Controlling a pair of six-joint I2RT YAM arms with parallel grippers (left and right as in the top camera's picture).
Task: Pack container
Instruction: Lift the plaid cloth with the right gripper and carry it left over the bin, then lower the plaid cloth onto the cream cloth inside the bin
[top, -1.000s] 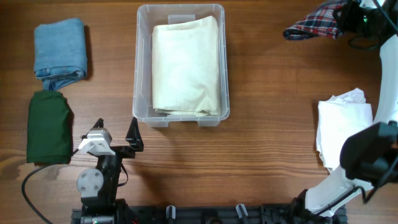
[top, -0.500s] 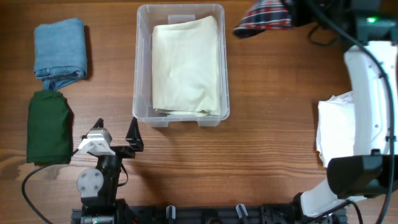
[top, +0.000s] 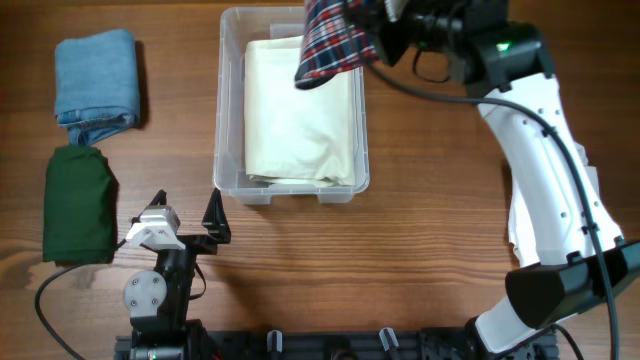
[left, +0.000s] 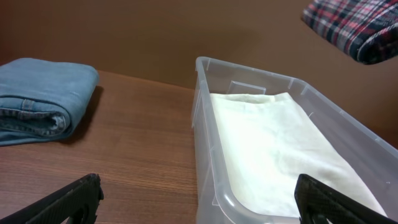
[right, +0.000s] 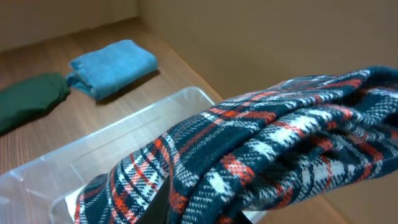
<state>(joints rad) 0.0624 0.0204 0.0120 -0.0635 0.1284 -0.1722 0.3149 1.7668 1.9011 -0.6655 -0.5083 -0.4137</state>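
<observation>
The clear plastic container (top: 229, 110) stands at the table's top centre with a folded cream cloth (top: 300, 105) inside; it also shows in the left wrist view (left: 205, 143). My right gripper (top: 375, 25) is shut on a folded plaid cloth (top: 333, 42) and holds it over the container's far right corner. In the right wrist view the plaid cloth (right: 249, 162) hides the fingers, with the container's rim (right: 124, 134) below. My left gripper (top: 188, 222) is open and empty, near the container's front left corner.
A folded blue denim cloth (top: 97, 82) and a folded dark green cloth (top: 78, 203) lie at the left. A white cloth (top: 520, 215) lies at the right, partly under my right arm.
My right arm has carried the plaid cloth leftward from the table's top right corner to over the container. The left arm has not moved.
</observation>
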